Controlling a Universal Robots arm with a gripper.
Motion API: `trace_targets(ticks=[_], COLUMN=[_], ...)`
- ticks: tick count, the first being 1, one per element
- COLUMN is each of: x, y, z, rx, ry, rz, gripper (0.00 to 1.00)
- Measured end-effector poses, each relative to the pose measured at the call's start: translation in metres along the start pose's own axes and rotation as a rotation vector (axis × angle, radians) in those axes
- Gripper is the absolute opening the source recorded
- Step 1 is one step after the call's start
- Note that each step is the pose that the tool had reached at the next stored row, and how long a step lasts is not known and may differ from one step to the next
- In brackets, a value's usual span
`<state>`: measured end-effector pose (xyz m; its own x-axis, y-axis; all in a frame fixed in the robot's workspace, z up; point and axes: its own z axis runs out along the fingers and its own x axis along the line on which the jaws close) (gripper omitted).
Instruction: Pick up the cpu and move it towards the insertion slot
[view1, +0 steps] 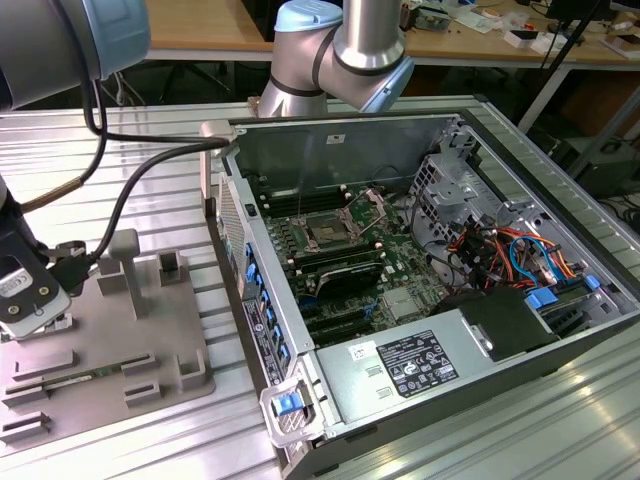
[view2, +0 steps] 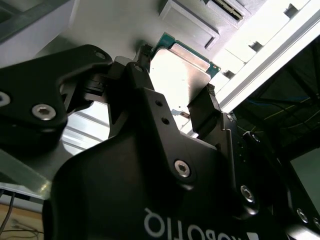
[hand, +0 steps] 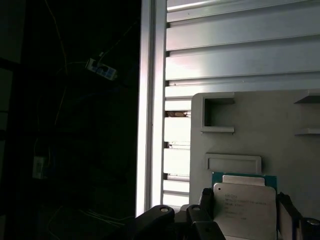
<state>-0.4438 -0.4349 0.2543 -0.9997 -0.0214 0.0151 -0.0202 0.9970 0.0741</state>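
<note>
Pinched cpu, gripper over grey tray — insertion slot well apart.
Exterior view: gripper low at the exterior view's left; slot lies toward the exterior view's right, inside open case. Second wrist view: fingers closed on cpu's opposite edges. First wrist view: cpu flat — just above tray.

No small print is clear enough to read. The cpu face carries several lines of fine print, too small to make out. A black label and a white sticker on the power supply bear tiny print. White lettering, upside down and cut off, marks the claw body.
</note>
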Motion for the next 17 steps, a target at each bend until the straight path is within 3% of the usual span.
trace_targets(ticks=[12, 17], x=[-0.0003, -0.0002], y=[0.0002, 0.0005], z=[-0.0021, -0.0069], rx=[0.0000, 0.0001], ry=[-0.0001, 0.0000], rz=[0.000, 0.000], gripper=[0.55, 0.55])
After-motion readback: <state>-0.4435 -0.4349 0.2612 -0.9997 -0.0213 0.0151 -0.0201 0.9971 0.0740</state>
